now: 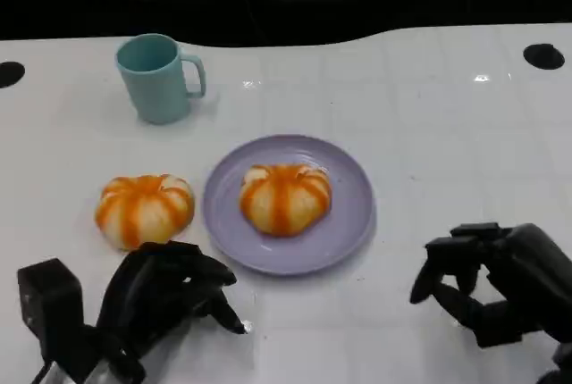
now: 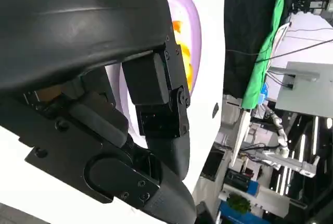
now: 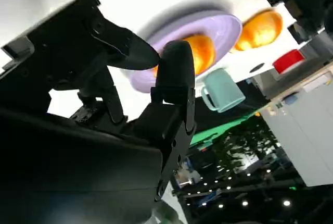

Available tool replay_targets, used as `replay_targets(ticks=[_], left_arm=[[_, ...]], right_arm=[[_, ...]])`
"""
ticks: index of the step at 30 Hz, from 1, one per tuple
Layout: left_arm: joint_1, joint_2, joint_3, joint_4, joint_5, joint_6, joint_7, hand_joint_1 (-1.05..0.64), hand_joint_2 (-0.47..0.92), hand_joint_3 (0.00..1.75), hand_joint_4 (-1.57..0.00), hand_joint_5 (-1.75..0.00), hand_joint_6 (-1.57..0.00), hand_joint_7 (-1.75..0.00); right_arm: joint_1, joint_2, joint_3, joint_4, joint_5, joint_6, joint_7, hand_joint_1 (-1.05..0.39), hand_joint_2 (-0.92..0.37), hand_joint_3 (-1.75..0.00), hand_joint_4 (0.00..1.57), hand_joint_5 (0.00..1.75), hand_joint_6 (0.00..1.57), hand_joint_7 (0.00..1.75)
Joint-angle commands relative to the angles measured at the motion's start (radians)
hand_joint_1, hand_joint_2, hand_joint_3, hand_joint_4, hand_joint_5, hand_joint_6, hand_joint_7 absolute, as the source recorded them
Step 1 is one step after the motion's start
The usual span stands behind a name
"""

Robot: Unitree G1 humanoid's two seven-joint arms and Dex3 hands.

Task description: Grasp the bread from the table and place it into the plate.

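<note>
White table (image 1: pixel 447 134) bears a purple plate (image 1: pixel 353 223) holding one bread (image 1: pixel 285 197)

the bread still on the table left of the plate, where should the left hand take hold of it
Across its round sides, from above: the bread on the table is a low dome resting flat, with free space around it. The left hand, just in front, is nearest; the plate lies to its right.
</note>
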Motion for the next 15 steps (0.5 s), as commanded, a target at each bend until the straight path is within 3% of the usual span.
replay_targets(ticks=[1, 6, 15], left_arm=[[-0.011, 0.015, 0.003, 0.011, 0.001, 0.0, 0.004, -1.05, 0.75, 0.0, -1.57, -0.59, -1.57, -0.18], [-0.015, 0.022, 0.008, 0.021, -0.005, 0.002, -0.009, -1.05, 0.74, 0.0, -1.57, -0.58, -1.57, -0.17], [-0.024, 0.031, 0.011, 0.035, -0.003, 0.002, -0.019, -1.05, 0.75, 0.0, -1.57, -0.57, -1.57, -0.16]], right_arm=[[0.036, -0.007, -0.014, -0.004, -0.018, 0.016, -0.023, -0.09, -0.32, -1.41, 0.89, 1.74, 0.79, 1.49], [0.032, 0.015, -0.007, 0.046, -0.042, 0.009, -0.074, -0.07, -0.35, -1.37, 0.9, 1.75, 0.73, 1.65], [0.0, 0.032, 0.002, 0.111, -0.067, 0.005, -0.133, -0.09, -0.34, -1.38, 0.91, 1.75, 0.7, 1.7]])
